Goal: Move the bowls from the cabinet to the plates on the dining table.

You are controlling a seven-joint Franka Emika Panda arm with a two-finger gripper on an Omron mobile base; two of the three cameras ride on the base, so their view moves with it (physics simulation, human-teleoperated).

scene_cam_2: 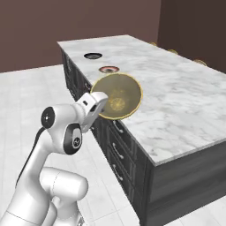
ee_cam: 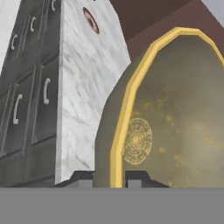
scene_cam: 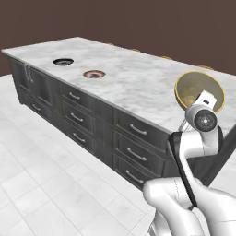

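The end effector is closed on the rim of the olive-yellow bowl, one finger on each side of the edge. The bowl is held tilted on its side in the air, above the near end of the marble bench. Farther along the bench lie the red-rimmed plate and, beyond it, the navy-rimmed plate.

one olive-yellow bowl, two plates, navy-rimmed and red-orange-rimmed, one marble table
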